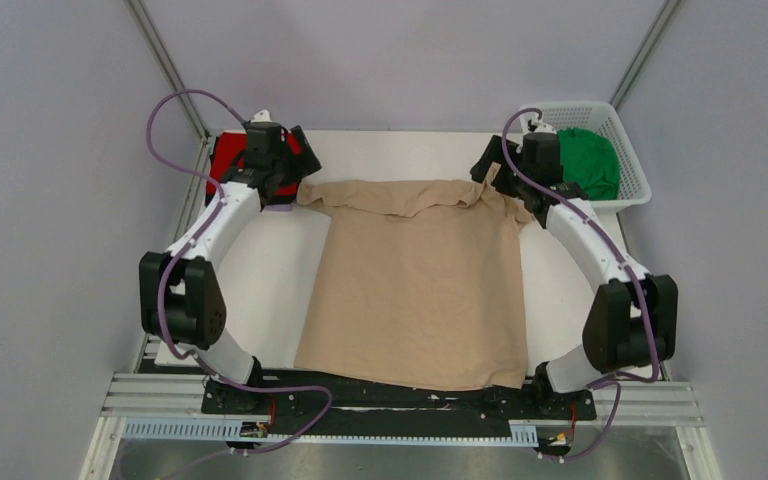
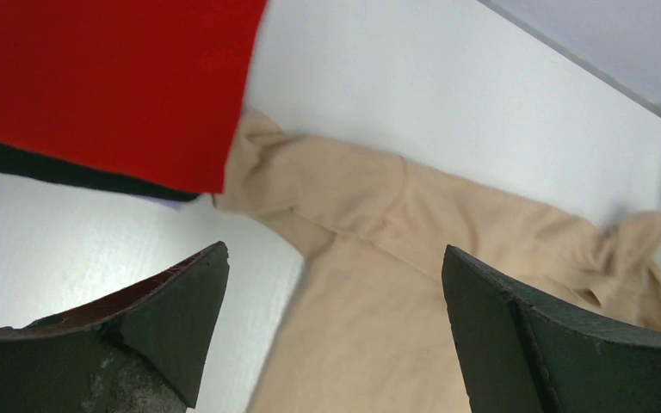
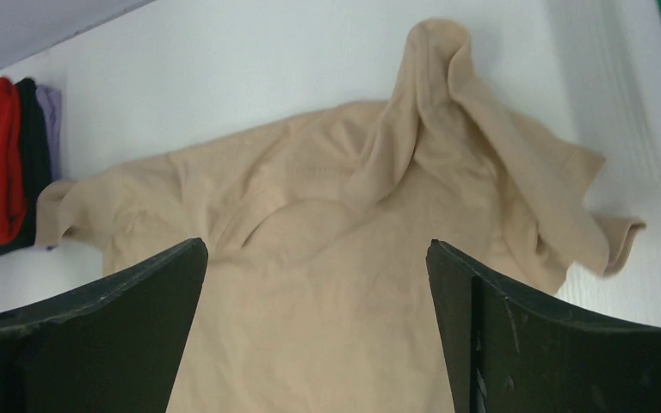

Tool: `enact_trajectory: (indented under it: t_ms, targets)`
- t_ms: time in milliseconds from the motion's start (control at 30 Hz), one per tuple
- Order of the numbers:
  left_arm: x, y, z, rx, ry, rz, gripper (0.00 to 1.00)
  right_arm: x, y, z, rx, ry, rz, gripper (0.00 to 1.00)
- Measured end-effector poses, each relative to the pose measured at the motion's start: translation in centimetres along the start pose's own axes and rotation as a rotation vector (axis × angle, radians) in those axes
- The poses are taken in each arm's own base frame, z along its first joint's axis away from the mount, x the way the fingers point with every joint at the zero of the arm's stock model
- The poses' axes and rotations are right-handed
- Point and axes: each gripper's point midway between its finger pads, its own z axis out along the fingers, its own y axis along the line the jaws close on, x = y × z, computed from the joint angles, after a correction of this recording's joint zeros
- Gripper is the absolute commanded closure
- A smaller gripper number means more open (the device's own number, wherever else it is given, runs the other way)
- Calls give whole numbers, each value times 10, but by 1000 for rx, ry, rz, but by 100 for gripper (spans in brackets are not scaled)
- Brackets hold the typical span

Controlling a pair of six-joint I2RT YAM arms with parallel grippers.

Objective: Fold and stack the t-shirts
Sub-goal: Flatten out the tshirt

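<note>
A beige-tan t-shirt (image 1: 415, 290) lies spread flat in the middle of the white table, collar at the far side, hem at the near edge. Its right sleeve (image 3: 482, 138) is bunched and folded over; its left sleeve (image 2: 267, 163) lies crumpled beside a folded red t-shirt (image 1: 222, 160) that rests on a black one (image 2: 52, 168). A green t-shirt (image 1: 590, 160) sits in the basket. My left gripper (image 1: 295, 172) hovers open above the left shoulder (image 2: 336, 275). My right gripper (image 1: 498, 180) hovers open above the right shoulder (image 3: 317, 267). Neither holds anything.
The white lattice basket (image 1: 628, 150) stands at the back right corner, close to the right arm. A lilac cloth edge (image 3: 49, 112) shows under the red and black stack at the back left. Grey walls enclose the table's sides and back.
</note>
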Motion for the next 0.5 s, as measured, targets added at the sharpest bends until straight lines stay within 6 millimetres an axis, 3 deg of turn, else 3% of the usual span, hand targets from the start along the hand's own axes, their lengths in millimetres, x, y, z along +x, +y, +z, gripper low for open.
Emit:
enact_trajectory:
  t_ms: [67, 133, 267, 367, 433, 500]
  targets:
    - [12, -17, -27, 64, 2, 13, 0, 16, 8, -22, -40, 6, -2, 0]
    - [40, -35, -50, 127, 35, 38, 0, 41, 12, -33, -71, 39, -5, 0]
    - [149, -60, -87, 238, 223, 124, 0, 118, -6, -33, -48, 201, -2, 0]
    - [244, -50, -108, 256, 420, 193, 0, 164, -28, -33, 12, 319, 14, 0]
    - [290, -31, -120, 236, 526, 218, 0, 178, -36, -32, 38, 356, 25, 0]
    - [319, -14, -127, 211, 596, 215, 0, 186, -40, -28, 54, 376, 41, 0]
